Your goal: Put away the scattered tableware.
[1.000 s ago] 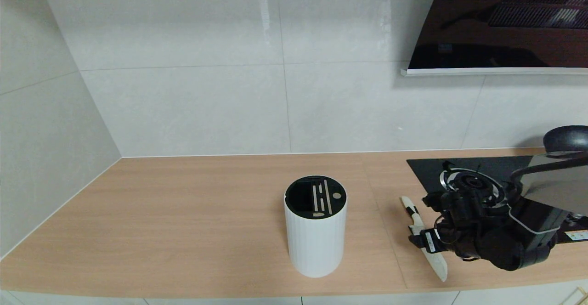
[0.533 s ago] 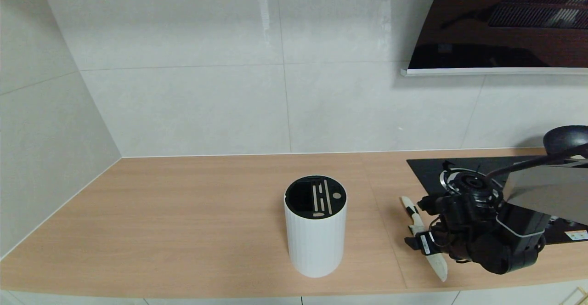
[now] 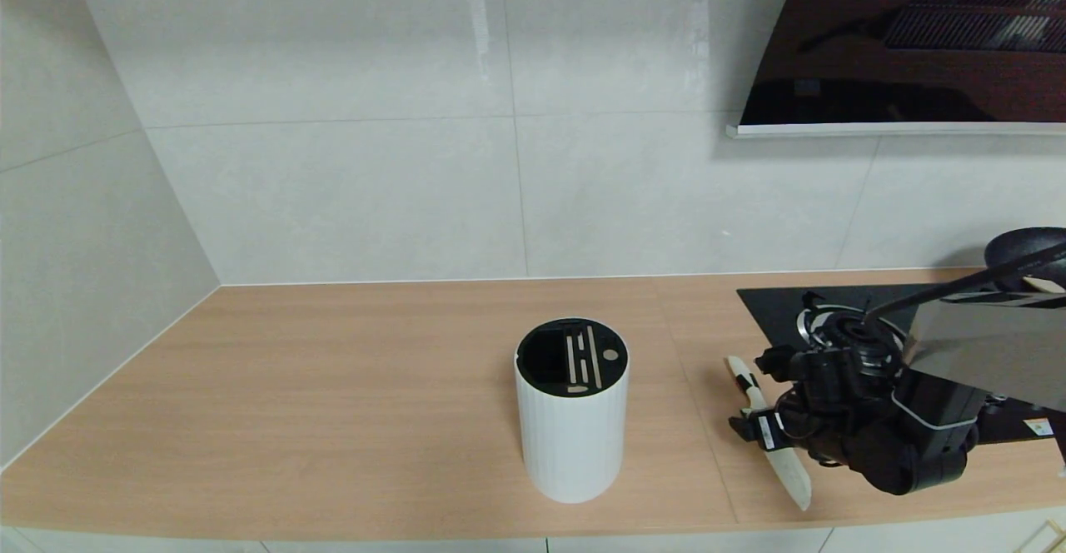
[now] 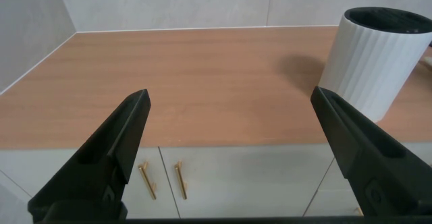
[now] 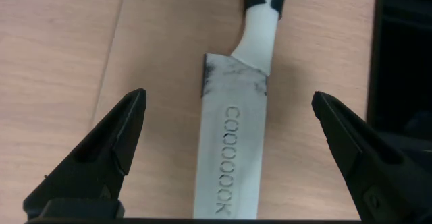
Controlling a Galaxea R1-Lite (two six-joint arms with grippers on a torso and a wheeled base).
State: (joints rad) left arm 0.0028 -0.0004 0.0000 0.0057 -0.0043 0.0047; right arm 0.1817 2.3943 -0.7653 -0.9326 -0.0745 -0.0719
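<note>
1. While the right gripper (image 3: 759,398) (image 5: 227,97) hangs low over the countertop (image 3: 350,403), its two fingers are spread wide and grasp nothing.
2. Between those fingers lies a white ceramic knife (image 3: 771,446) (image 5: 233,150), flat on the wood, with clear gaps on both sides of the blade in the right wrist view.
3. The knife sits near the countertop's front edge, toward its right end. Its black-and-white handle points to the back wall and its blade tip points to the front edge.
4. A dark smudge marks the blade where it meets the handle.
5. Just beyond the knife, toward the right end, is a black gas hob (image 3: 774,307) set into the countertop.
6. A white ribbed knife holder (image 3: 571,428) (image 4: 371,62) stands upright around mid-countertop, well apart from the knife, its dark slotted top unoccupied.
7. The left gripper (image 4: 229,96) is off the countertop's front edge, over cabinet doors (image 4: 223,183) with brass pulls. Its fingers are released and far apart, holding nothing, and the holder is beyond it.
</note>
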